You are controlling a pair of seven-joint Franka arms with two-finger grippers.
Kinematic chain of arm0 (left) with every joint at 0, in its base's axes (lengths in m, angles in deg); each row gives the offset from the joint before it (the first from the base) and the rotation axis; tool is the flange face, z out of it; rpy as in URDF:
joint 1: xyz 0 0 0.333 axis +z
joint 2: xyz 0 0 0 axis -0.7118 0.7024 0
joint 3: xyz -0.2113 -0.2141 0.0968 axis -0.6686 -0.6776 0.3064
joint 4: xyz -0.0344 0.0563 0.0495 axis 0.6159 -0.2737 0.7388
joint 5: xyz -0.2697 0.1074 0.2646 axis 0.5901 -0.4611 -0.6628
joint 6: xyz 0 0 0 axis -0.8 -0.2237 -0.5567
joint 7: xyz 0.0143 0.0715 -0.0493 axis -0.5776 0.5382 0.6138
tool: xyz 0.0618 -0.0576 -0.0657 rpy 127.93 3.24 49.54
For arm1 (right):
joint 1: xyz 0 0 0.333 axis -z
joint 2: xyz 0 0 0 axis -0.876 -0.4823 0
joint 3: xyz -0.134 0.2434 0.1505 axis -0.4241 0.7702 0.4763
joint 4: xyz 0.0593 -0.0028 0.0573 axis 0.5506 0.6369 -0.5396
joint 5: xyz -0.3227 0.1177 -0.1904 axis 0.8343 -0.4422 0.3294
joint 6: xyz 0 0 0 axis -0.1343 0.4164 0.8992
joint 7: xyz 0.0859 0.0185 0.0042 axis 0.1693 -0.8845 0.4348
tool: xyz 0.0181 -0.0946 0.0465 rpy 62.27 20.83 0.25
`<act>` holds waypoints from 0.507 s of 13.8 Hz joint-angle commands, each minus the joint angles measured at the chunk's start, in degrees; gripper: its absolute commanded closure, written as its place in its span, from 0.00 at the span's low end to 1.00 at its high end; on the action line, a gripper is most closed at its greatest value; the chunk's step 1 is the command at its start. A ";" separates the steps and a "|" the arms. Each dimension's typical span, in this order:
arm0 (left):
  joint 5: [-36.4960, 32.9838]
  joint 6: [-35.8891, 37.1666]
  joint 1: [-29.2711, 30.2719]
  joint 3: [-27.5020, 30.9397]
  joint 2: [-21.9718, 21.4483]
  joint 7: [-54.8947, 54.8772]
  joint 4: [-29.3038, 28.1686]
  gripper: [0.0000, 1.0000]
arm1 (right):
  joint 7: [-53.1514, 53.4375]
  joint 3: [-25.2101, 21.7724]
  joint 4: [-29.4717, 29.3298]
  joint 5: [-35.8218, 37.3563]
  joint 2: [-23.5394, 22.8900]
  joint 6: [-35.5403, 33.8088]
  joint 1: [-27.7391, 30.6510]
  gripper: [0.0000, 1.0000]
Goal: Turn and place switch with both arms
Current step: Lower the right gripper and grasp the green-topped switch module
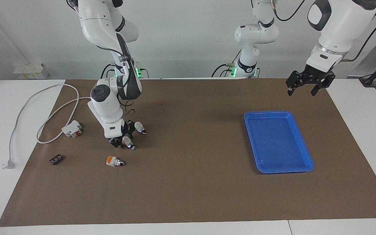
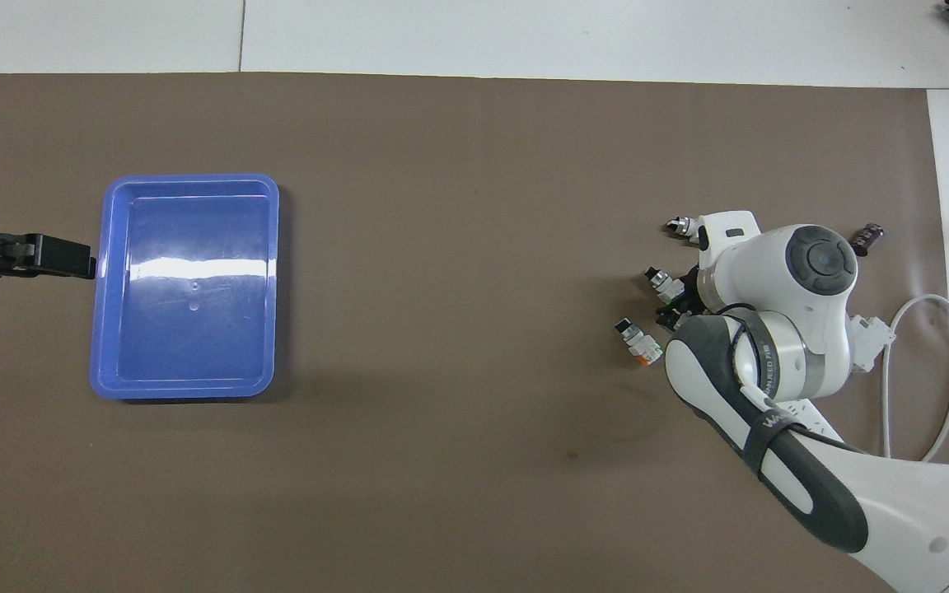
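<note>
The switch [image 1: 128,143], white with a black knob, lies on the brown mat toward the right arm's end; it also shows in the overhead view [image 2: 662,282]. My right gripper [image 1: 122,134] is down at the mat with its fingers apart around the switch's coloured end, which it mostly hides. A similar switch with a greenish end [image 1: 140,127] lies just nearer the robots. Another with a bright-orange end [image 1: 114,161] lies farther out. My left gripper [image 1: 301,91] waits open in the air over the mat beside the blue tray [image 1: 307,160].
The blue tray [image 2: 100,329] has nothing in it. A white power strip [image 1: 91,109] with its cable [image 1: 49,117] and plug [image 1: 8,164] lies by the right arm. A white-and-red block [image 1: 72,128] and a small dark part [image 1: 56,159] lie near the switches.
</note>
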 commanded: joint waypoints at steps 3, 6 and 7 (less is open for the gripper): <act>-0.73 -2.03 1.00 -0.34 -1.82 -0.89 -2.67 0.00 | -2.08 0.20 0.80 -1.36 0.64 -2.79 0.93 0.36; -0.73 -2.30 1.00 -0.34 -1.82 -0.80 -2.67 0.00 | -1.90 0.20 0.80 -1.45 0.73 -2.80 1.28 0.36; -0.73 -2.39 1.00 -0.34 -1.82 -0.80 -2.58 0.00 | -2.25 0.20 0.80 -1.37 0.65 -2.80 1.28 0.47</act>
